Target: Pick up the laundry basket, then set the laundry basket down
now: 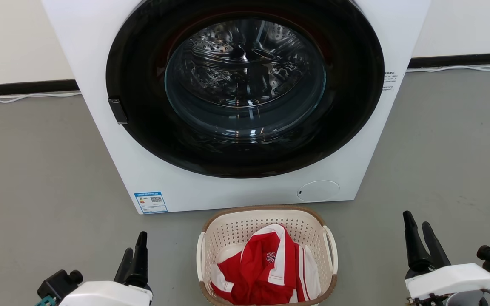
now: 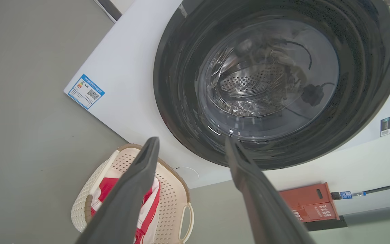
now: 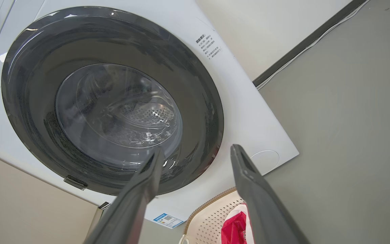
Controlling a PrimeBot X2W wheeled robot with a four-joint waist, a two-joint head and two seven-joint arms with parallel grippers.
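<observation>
The laundry basket (image 1: 228,231) stands on the grey floor just in front of the washing machine, cream-white and perforated with a brown rim and white loop handles; a red-and-white garment (image 1: 266,267) lies in it. In the left wrist view the laundry basket (image 2: 171,200) sits at the bottom left, and in the right wrist view the laundry basket (image 3: 208,220) peeks in at the bottom. My left gripper (image 1: 134,255) hovers left of the basket, open and empty. My right gripper (image 1: 419,231) hovers to its right, open and empty. Neither touches the basket.
A big white washing machine (image 1: 100,63) with a closed round dark glass door (image 1: 245,85) fills the space behind the basket. Grey floor (image 1: 36,170) spreads on both sides. A dark skirting and white cable run along the wall. A red box (image 2: 310,203) stands by the wall.
</observation>
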